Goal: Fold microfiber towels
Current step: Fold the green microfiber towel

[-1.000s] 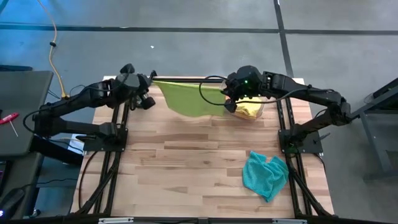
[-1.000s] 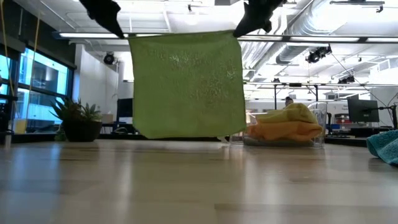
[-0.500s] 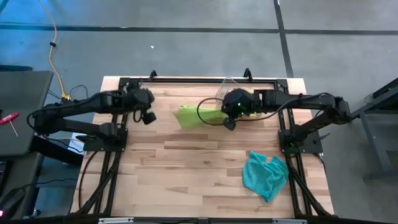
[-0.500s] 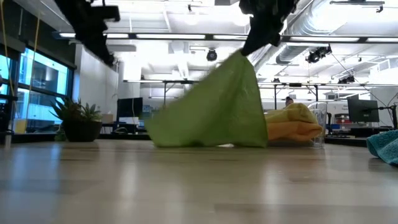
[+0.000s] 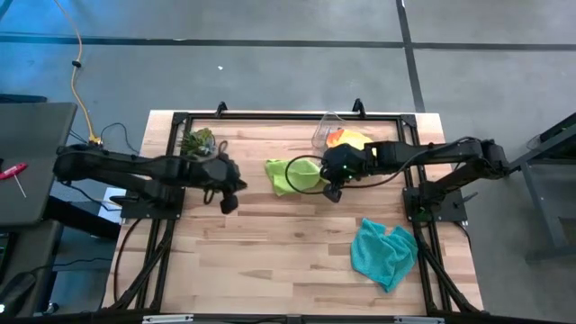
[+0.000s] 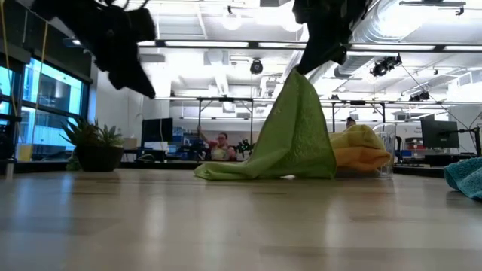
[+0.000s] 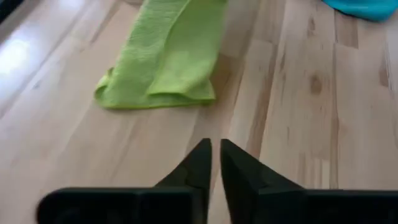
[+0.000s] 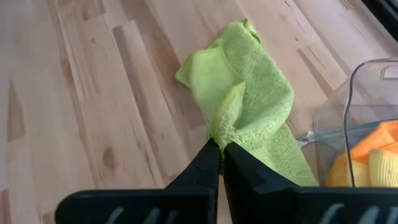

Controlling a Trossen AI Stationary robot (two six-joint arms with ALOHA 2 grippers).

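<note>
Lime towel corner pinched by right gripper; far edge hidden.

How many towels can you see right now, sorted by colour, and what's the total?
Lime green towel: 1, on the table, pinched by the right gripper
Teal towel: 1, crumpled on the table
Orange towel: 1, in the clear bin
Yellow towel: 1, in the same bin
Total: 4 towels in view
</note>
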